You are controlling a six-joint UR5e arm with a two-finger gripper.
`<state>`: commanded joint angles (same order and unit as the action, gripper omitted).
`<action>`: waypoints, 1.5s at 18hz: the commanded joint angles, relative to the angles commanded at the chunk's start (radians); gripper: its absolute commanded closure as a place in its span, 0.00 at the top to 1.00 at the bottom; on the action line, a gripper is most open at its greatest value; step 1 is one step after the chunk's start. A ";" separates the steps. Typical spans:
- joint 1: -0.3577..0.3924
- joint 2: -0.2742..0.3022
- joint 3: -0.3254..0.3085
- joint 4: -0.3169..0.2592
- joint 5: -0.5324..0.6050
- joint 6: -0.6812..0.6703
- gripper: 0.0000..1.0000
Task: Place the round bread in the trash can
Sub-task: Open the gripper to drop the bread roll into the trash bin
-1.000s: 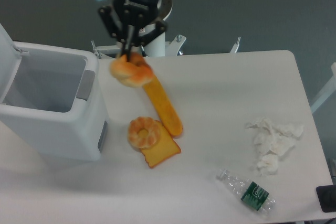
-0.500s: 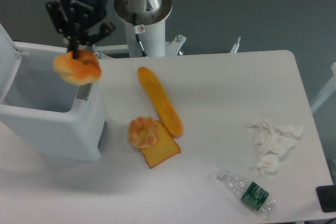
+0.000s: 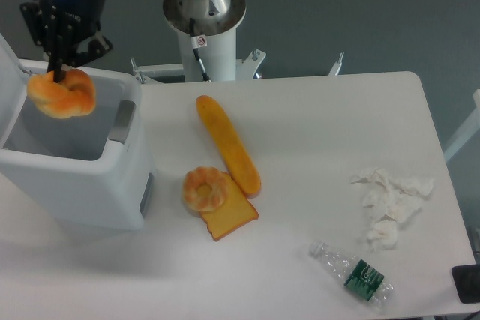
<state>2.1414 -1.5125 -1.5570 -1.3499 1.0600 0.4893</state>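
Note:
The round bread (image 3: pixel 61 94), a glossy golden-orange knotted bun, hangs in the air over the grey cavity of the white trash can (image 3: pixel 90 185) at the left. My gripper (image 3: pixel 57 74) comes down from above and is shut on the bun's top. The can's lid stands open at its far left edge.
On the table lie a long orange baguette (image 3: pixel 229 145), a pale ring-shaped roll (image 3: pixel 206 189) resting on a toast slice (image 3: pixel 231 217), crumpled white tissues (image 3: pixel 390 204) and a flattened plastic bottle (image 3: pixel 352 273) at the right. The arm's base post (image 3: pixel 204 28) stands behind the table.
My gripper has carried the round bread leftwards from above the baguette, past the can's right rim, to a spot over the can's cavity.

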 joint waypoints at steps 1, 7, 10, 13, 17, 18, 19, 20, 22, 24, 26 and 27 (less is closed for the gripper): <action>0.000 0.002 0.000 -0.002 0.000 0.000 0.00; 0.000 -0.003 -0.011 0.000 0.002 0.002 0.00; -0.002 -0.006 -0.015 0.003 0.003 0.003 0.04; -0.005 -0.011 -0.015 0.005 0.003 0.008 0.21; -0.006 -0.009 -0.012 0.008 0.003 0.014 0.56; -0.006 -0.009 -0.012 0.008 0.003 0.014 0.63; -0.006 -0.009 -0.012 0.008 0.002 0.014 0.65; -0.006 -0.009 -0.012 0.006 0.002 0.014 0.65; -0.006 -0.008 -0.011 0.006 0.002 0.012 0.66; -0.006 -0.005 -0.011 0.006 0.003 0.012 0.69; -0.006 -0.003 -0.011 0.006 0.003 0.012 0.70; -0.006 -0.003 -0.009 0.006 0.003 0.012 0.71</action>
<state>2.1353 -1.5156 -1.5662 -1.3438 1.0630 0.5016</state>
